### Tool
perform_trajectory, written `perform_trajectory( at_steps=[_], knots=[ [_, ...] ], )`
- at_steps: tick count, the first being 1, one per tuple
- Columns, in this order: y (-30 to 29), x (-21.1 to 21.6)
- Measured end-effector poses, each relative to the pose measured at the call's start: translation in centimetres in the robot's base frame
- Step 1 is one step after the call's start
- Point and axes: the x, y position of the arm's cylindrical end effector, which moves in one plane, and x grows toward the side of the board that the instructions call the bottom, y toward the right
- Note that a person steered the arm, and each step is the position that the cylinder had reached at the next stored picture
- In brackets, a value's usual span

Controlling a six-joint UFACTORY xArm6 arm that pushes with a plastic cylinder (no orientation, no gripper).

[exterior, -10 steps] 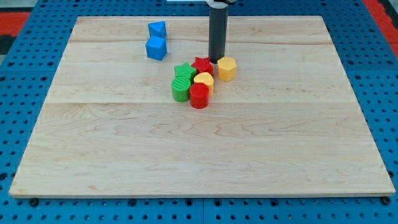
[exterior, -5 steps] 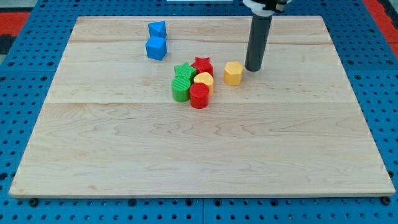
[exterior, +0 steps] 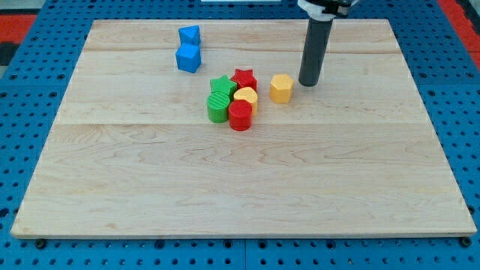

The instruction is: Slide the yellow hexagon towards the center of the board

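The yellow hexagon (exterior: 280, 88) stands on the wooden board (exterior: 240, 180), a little above and right of the board's middle. My tip (exterior: 307, 83) touches the board just to the hexagon's right, with a small gap between them. Left of the hexagon sits a tight cluster: a red star (exterior: 244, 78), a green star (exterior: 220, 86), a yellow heart-like block (exterior: 245, 97), a green cylinder (exterior: 217, 109) and a red cylinder (exterior: 240, 115). The hexagon stands apart from the cluster.
Two blue blocks sit at the view's upper left: one (exterior: 189, 34) above, a blue cube (exterior: 188, 58) below it. The board lies on a blue pegboard table (exterior: 30, 150).
My tip swung from the hexagon's upper left round to its right side. The hexagon slid slightly right and down, away from the red star. Over the last half second, almost nothing moved.
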Motion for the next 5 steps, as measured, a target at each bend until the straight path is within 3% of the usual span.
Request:
perform_trajectory(
  at_steps=[5],
  knots=[
    [-3.1, 2.2]
  ],
)
